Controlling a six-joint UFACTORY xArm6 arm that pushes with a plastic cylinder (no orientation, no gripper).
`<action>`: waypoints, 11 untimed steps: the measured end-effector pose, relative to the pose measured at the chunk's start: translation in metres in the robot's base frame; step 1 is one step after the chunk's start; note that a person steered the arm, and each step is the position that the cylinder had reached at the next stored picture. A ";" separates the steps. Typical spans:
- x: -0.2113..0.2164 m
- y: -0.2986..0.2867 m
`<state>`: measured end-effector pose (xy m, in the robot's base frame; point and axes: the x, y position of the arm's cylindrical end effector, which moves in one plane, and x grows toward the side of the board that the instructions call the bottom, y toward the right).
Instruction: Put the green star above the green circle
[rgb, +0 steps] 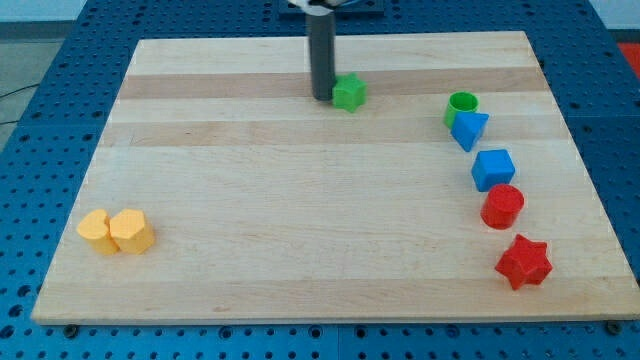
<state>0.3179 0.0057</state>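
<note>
The green star (348, 93) lies near the view's top, a little right of centre. My tip (321, 97) stands right against the star's left side, touching or nearly touching it. The green circle (462, 104) sits at the view's upper right, at about the same height as the star and well to its right. A blue triangle (469, 129) lies just below the green circle, touching it.
Down the right side lie a blue cube (493, 168), a red circle (502, 206) and a red star (524, 261). Two yellow blocks (97, 231) (131, 231) sit together at the lower left. The wooden board (300, 200) rests on a blue perforated table.
</note>
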 end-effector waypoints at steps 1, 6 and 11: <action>0.001 0.043; 0.026 0.118; -0.005 0.076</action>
